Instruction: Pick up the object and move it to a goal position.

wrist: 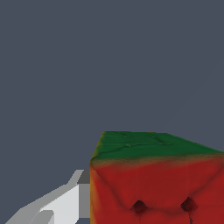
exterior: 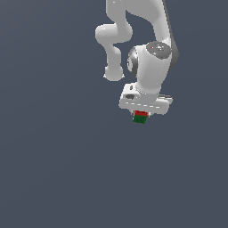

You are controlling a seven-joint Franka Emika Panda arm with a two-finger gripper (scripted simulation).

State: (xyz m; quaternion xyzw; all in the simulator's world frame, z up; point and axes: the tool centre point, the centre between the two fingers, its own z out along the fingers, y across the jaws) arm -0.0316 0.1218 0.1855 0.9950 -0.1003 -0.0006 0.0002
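Observation:
The object (exterior: 140,118) is a tiny red block with a green strip, sitting just under the white hand of my gripper (exterior: 141,113) in the exterior view. In the wrist view the block (wrist: 157,183) fills the near corner: a red face with dark dots and a green face beyond it. One white finger (wrist: 65,205) lies flat against the block's side. The other finger is out of frame. The gripper is shut on the block.
A plain dark grey-blue surface (exterior: 53,169) fills the background in both views. The white arm links (exterior: 133,31) rise above the hand. No goal marker shows.

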